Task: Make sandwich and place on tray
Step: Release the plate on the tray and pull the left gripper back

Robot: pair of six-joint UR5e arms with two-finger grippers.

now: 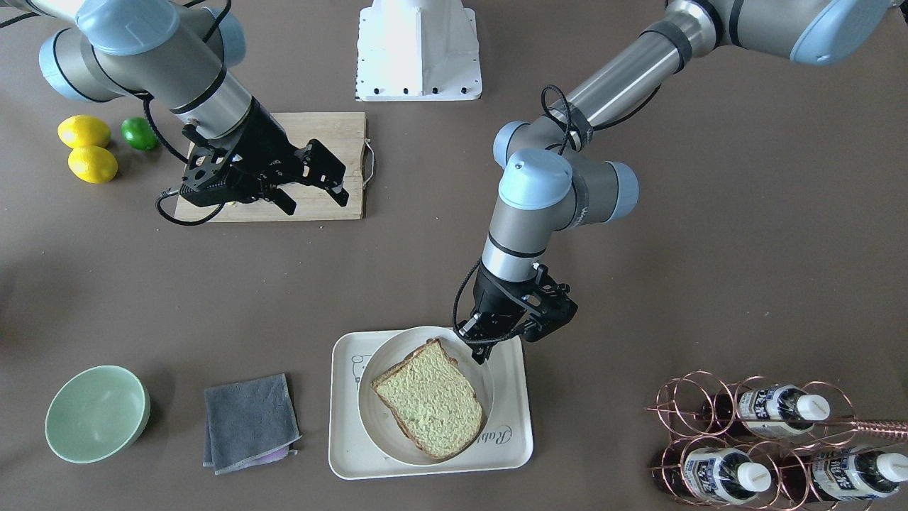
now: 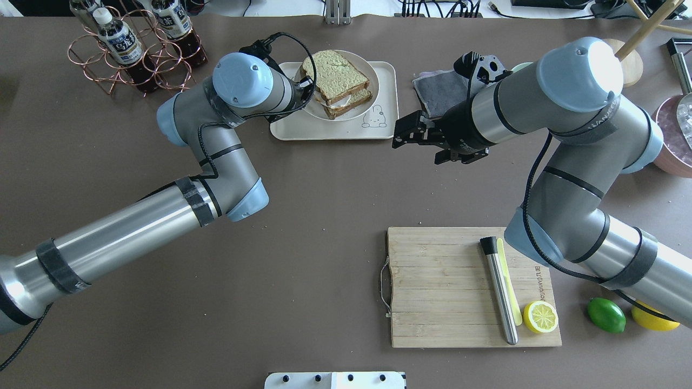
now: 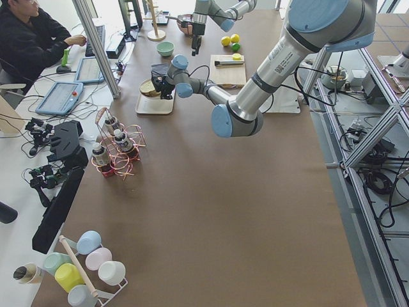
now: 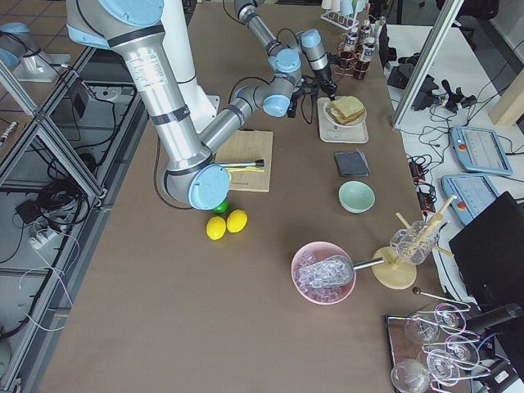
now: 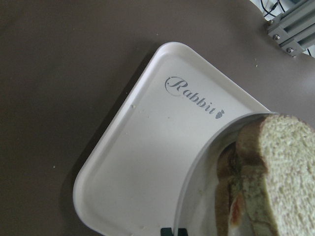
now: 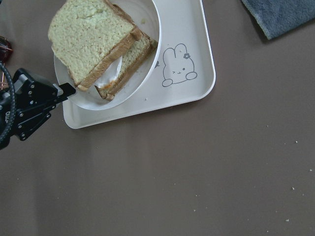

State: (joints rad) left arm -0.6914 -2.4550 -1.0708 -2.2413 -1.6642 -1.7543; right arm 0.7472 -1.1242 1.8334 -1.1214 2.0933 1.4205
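The sandwich (image 1: 429, 401) lies on a round white plate (image 1: 376, 419), which is held just above the cream tray (image 1: 511, 433). It is two bread slices with white egg (image 6: 110, 76) showing between them. My left gripper (image 1: 484, 351) is at the plate's edge, on the tray's side near the bottle rack, and is shut on the rim. Its fingertips (image 5: 173, 231) show at the bottom of the left wrist view, well below the "Rabbit" script. My right gripper (image 2: 399, 133) is open and empty. It hovers over the table just off the tray's rabbit corner.
A wooden cutting board (image 2: 443, 286) holds a metal tool (image 2: 500, 292) and a half lemon (image 2: 540, 317). A lime (image 1: 139, 133) and two lemons (image 1: 85, 131) lie beside it. A grey cloth (image 1: 248, 419), a green bowl (image 1: 96, 411) and a copper bottle rack (image 1: 766, 440) flank the tray.
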